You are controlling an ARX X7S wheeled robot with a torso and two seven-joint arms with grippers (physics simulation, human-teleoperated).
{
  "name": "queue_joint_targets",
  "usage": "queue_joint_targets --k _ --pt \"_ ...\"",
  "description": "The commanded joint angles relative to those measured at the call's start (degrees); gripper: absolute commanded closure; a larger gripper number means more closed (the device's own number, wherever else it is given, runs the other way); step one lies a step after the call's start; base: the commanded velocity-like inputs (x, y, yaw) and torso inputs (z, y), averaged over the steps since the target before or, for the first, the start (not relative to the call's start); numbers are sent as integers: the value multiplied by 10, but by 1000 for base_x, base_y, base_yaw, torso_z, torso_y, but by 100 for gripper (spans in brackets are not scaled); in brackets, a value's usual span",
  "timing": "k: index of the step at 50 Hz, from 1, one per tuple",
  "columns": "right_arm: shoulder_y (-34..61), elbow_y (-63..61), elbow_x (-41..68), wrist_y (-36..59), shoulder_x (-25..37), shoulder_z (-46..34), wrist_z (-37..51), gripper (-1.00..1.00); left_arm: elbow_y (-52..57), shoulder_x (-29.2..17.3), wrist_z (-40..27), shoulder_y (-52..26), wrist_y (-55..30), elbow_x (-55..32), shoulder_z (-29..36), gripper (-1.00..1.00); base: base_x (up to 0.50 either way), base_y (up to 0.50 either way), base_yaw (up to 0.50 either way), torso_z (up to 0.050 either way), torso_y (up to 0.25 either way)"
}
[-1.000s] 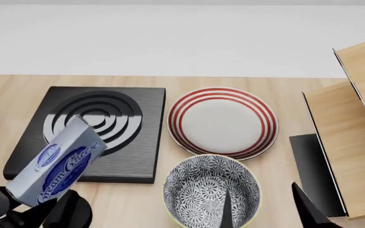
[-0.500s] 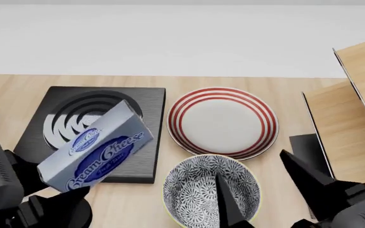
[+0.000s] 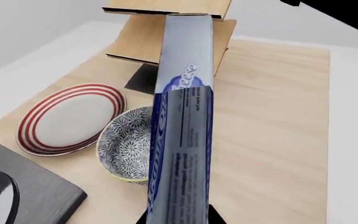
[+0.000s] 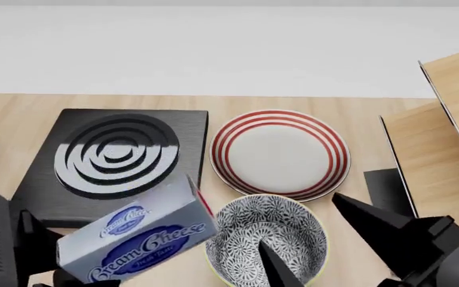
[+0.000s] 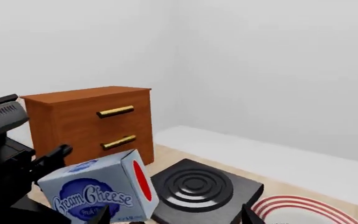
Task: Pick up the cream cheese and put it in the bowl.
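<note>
**Cream cheese held aloft just beside the bowl**

The left pincer [image 4: 54,272] gripped the cream cheese [image 4: 138,245] at one end, holding the box clear of the worktop [image 4: 357,119]. In the head view the box sat tilted, its blue oval label facing up and its red-marked end nearly touching the rim of the bowl [image 4: 265,239], on the side of the bowl nearest the black burner plate [image 4: 114,164]. The left wrist view showed the cream cheese [image 3: 182,126] running lengthwise away from the camera, its far half overlapping one edge of the bowl [image 3: 126,144] below it; whether it was directly over the bowl's opening could not be told.

The bowl stood upright on the worktop, just in front of the red-ringed plate [image 4: 281,152], the 2 almost touching. The burner plate lay beside that plate, further from the bowl than the plate was.

The right pincer [image 4: 325,239] was spread wide, its 2 dark fingers [image 4: 373,224] apart and gripping nothing; 1 finger reached across the bowl's interior in the head view, the other lay beyond the bowl's rim, on the side away from the burner plate.

A brown drawer cabinet [image 5: 95,121] with 2 brass handles stood past the burner plate, and a light wooden rack [image 4: 444,161] stood on the opposite side of the bowl.
</note>
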Motion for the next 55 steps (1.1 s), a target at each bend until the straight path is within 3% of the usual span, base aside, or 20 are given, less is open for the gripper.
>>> queue_joint_targets --k 1,12,32,55 --pt "-11 -19 -24 9 39 -10 -75 -100 2 -3 25 -32 -9 -13 12 100 0 0 0 0 0" --pt "0 -56 -108 38 52 -63 -90 -100 47 -15 38 1 29 45 59 100 0 0 0 0 0" --pt "3 -57 -107 35 59 -61 -101 -100 111 -57 57 34 68 74 78 100 0 0 0 0 1" --pt "89 -39 -133 85 34 -138 -118 -100 149 -49 35 -3 47 -3 44 100 0 0 0 1 0"
